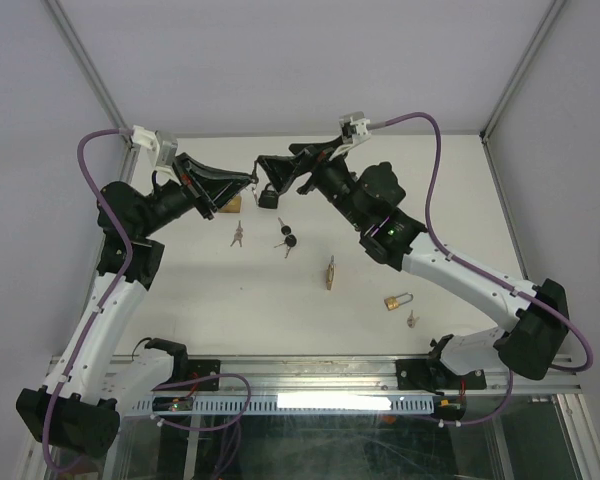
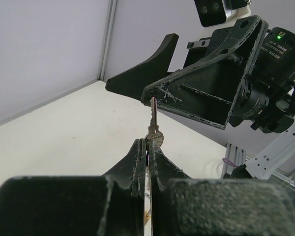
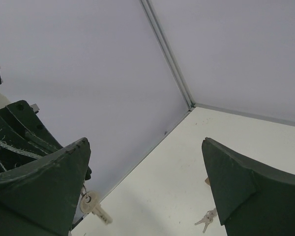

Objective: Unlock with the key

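Note:
My left gripper [image 2: 148, 142] is shut on the head of a silver key [image 2: 154, 124] and holds it above the table. The key's tip touches the edge of one finger [image 2: 201, 93] of my right gripper. My right gripper [image 3: 146, 142] is wide open with nothing between its fingers. In the top view the two grippers, left [image 1: 248, 181] and right [image 1: 278, 166], meet tip to tip at the back of the table. A black padlock [image 1: 268, 198] lies just below them. A second key [image 3: 92, 203] dangles on a ring beside my right gripper's left finger.
On the table [image 1: 280, 300] lie a key pair [image 1: 237, 236], black-headed keys [image 1: 286, 238], a brass padlock [image 1: 330, 272], another brass padlock [image 1: 398, 300] with a key [image 1: 412, 320], and a brass piece [image 1: 230, 206] under the left gripper. Enclosure walls and posts stand close behind.

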Tool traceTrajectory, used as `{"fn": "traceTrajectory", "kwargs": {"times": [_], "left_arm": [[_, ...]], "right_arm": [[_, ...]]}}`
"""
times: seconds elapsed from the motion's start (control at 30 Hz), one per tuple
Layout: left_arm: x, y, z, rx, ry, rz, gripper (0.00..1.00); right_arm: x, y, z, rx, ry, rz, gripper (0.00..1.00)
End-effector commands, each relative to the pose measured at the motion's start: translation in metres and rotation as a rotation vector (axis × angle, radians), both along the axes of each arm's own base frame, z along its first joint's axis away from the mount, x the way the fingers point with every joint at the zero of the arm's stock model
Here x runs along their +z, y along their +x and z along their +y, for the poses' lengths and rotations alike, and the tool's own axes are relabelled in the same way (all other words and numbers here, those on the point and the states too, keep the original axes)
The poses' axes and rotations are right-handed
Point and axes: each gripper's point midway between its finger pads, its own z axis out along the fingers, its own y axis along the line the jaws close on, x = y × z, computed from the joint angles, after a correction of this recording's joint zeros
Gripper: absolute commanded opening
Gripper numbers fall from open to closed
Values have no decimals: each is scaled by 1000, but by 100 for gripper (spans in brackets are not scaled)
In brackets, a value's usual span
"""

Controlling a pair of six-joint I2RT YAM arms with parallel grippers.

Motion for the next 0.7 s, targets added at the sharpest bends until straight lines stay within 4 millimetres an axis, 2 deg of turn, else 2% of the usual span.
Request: {"fn": "traceTrajectory", "kwargs": {"times": [0.0,0.07,0.13,0.4,0.53,0.67], "left_arm": [[21,-5,-2,-12,-56,-19,0],[23,-5,-3,-25,-71,-6,0],[25,-5,-5,-38,-76,-7,0],[33,5,-6,-32,-103,4,0],[39,1,-8,-51,-111,-24,0],[35,1,-8,-53,-105,-21,0]], "right_arm": [[52,-10,-37,-36,89,-97,99],[59,-15,-53,-52,99,-107,99],[60,-20,-56,-50,87,-97,99],[44,-26,-23,13,32,-47,99],[36,-27,-20,20,-1,-20,99],[36,-27,-19,20,-12,-11,99]]}}
